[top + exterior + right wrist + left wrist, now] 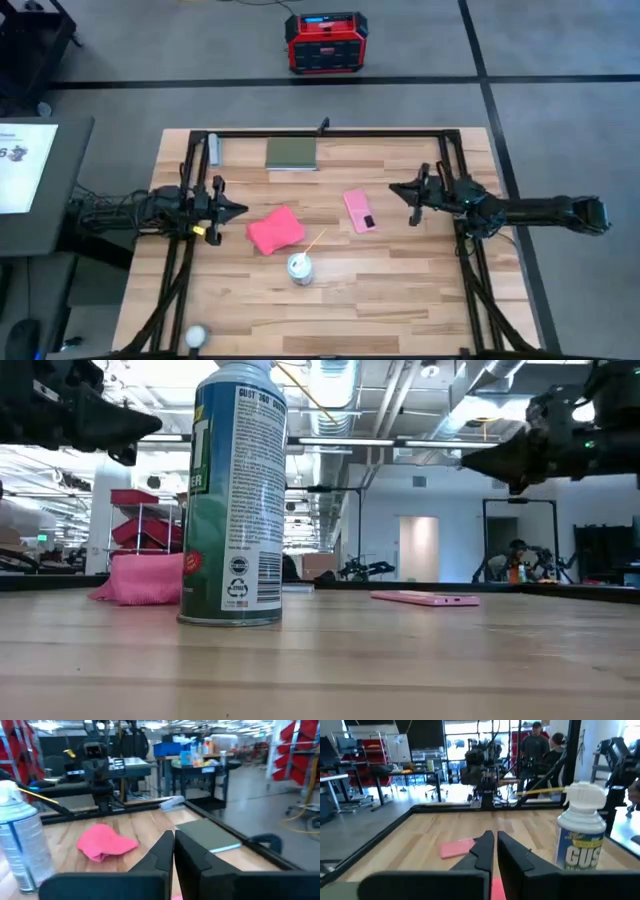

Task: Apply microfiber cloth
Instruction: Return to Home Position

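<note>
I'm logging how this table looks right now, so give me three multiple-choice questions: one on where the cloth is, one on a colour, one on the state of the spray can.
1. Where is the microfiber cloth?
A. Crumpled on the table, between the left gripper and the phone, touching neither
B. Draped over the phone
C. On the floor

2. What colour is the pad at the table's far edge?
A. White
B. Dark green
C. Yellow

3. How is the spray can?
A. Lying on its side
B. Held in a gripper
C. Standing upright, free

Answers:
1 A: the high view shows bare wood between cloth and phone, and the low view shows the left gripper raised above the table.
2 B: it shows dark green from above.
3 C: the low view shows it upright on the wood, with the left gripper and the right gripper shut and away from it.
</note>
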Controlling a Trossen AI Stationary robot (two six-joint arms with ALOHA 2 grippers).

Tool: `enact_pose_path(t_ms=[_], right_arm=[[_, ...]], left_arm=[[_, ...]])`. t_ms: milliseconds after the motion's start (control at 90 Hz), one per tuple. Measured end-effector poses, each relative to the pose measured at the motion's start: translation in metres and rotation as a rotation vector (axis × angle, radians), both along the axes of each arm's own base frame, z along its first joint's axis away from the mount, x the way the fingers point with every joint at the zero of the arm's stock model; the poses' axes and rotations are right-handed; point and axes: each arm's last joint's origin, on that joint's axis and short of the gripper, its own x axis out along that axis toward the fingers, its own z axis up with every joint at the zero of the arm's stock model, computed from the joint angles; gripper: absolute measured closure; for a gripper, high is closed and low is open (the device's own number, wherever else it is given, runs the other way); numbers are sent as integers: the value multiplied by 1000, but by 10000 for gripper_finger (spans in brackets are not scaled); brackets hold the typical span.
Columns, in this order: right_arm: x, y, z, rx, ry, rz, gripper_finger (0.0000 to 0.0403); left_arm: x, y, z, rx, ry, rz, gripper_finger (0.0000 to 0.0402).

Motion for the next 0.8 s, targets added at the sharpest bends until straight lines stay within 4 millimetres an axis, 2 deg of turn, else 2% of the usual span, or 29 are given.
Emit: enact_pose_path(t_ms=[322,511,800], right_arm=[[-15,8,-7,-31,58,-10,403],[-20,9,-15,-18,131,-6,403],[-22,14,-21,18,182,89,403]], left_arm=[[0,0,-4,56,37,3,402],[5,0,-18,97,33,-3,402],[8,0,-22,178,44,-22,402]])
